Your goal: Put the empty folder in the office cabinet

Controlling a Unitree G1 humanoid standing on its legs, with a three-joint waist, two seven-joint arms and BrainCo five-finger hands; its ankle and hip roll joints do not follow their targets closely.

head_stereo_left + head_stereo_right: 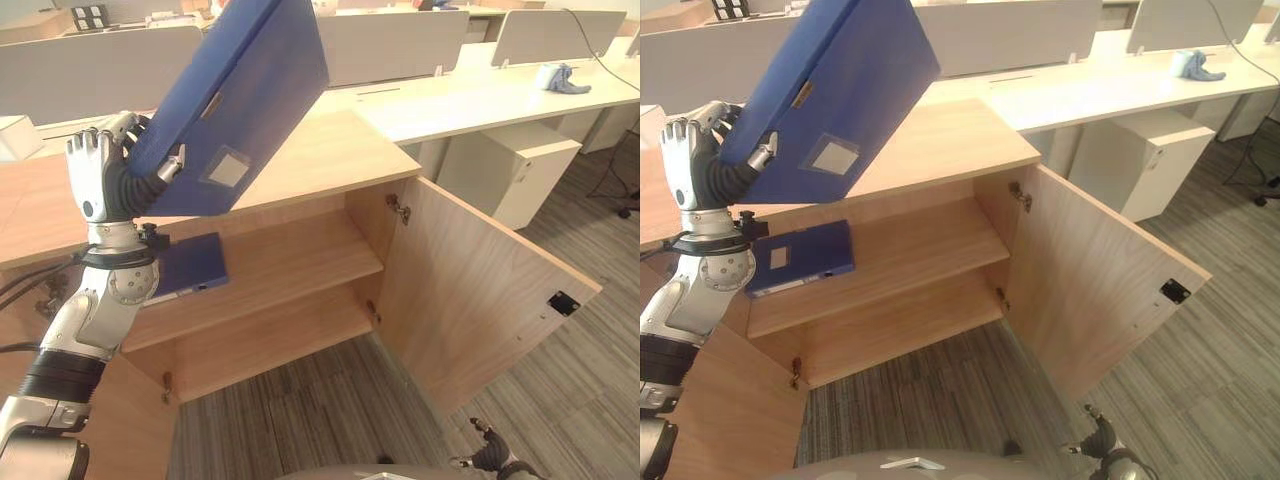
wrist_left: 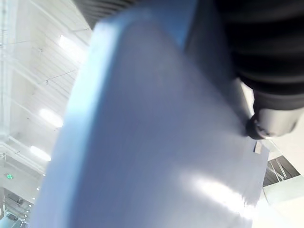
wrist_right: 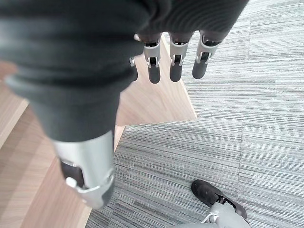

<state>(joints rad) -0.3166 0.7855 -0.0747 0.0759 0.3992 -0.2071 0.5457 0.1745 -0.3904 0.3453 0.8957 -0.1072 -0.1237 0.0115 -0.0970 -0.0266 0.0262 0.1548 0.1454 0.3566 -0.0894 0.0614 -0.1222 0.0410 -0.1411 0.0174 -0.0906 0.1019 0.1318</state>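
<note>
I see the folder (image 1: 235,95), a big dark blue one with a pale blank label pocket and a small metal clip on its face, raised tilted above the cabinet (image 1: 300,170) top. My left hand (image 1: 95,170) grips its lower edge, thumb pressed on the face. Another blue folder (image 1: 190,265) lies flat on the cabinet's upper shelf. My right hand (image 3: 161,57) hangs beside the open door (image 1: 480,290), fingers straight, spread apart.

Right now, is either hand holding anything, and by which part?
The left hand grips the blue folder at its lower corner, raised above the cabinet. The right hand holds nothing, fingers relaxed.
</note>
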